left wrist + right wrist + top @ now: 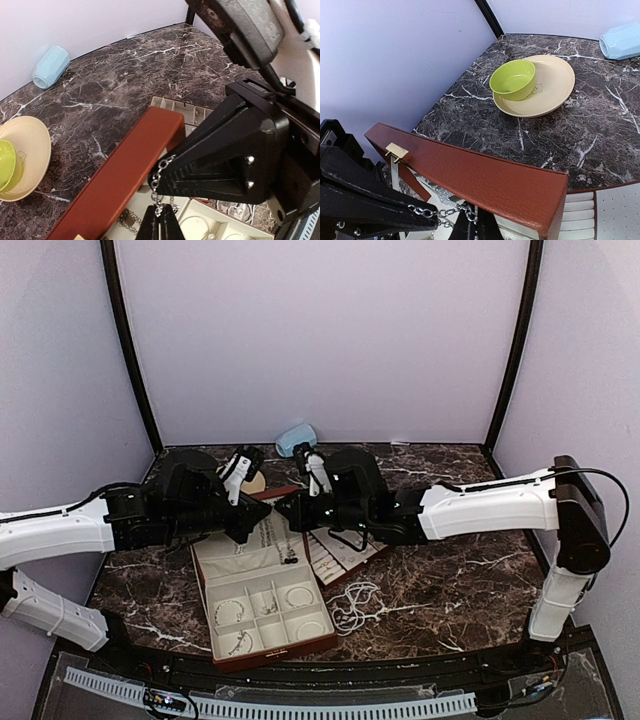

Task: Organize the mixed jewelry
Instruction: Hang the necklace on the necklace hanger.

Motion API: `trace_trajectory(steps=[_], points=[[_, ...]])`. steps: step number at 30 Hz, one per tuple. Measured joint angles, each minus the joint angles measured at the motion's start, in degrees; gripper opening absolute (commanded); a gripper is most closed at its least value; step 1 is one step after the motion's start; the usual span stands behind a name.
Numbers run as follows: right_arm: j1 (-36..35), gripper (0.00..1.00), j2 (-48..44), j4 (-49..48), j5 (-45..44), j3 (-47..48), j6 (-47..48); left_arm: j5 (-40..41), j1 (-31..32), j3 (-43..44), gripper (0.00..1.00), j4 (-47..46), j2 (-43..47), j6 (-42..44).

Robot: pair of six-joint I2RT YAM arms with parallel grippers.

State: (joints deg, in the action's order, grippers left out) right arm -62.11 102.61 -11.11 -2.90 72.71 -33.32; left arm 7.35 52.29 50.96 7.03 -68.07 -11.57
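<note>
Dark marble table [450,580] with white veins, lilac walls all round. Both arms reach in from the sides and meet over the middle, above the open reddish-brown case [275,653]. Its lid [485,180] stands raised on the far side, with a small brass clasp on it.

The left gripper [160,216] is clenched on a thin silvery link chain [157,176], and the right gripper [470,226] is pinched tight on the same chain. The chain is strung between the two tips, just on the near side of the lid and above the cream lining.

Thin bangles [298,595] lie in several of the case's near compartments. A tangled bead strand [355,605] sits on the table just beside the case's near right corner.

Far left of the lid, a green bowl [512,79] rests in a cream plate [555,85]. A pale blue rounded object [295,440] lies on its side by the far wall.
</note>
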Motion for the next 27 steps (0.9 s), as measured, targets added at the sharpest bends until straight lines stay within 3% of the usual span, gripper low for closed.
trace_trajectory(steps=[27], points=[[0.0, 0.00, 0.0, 1.4, -0.8, 0.0, -0.7, 5.7, 0.0, 1.6, 0.00, 0.8, -5.4, -1.9]])
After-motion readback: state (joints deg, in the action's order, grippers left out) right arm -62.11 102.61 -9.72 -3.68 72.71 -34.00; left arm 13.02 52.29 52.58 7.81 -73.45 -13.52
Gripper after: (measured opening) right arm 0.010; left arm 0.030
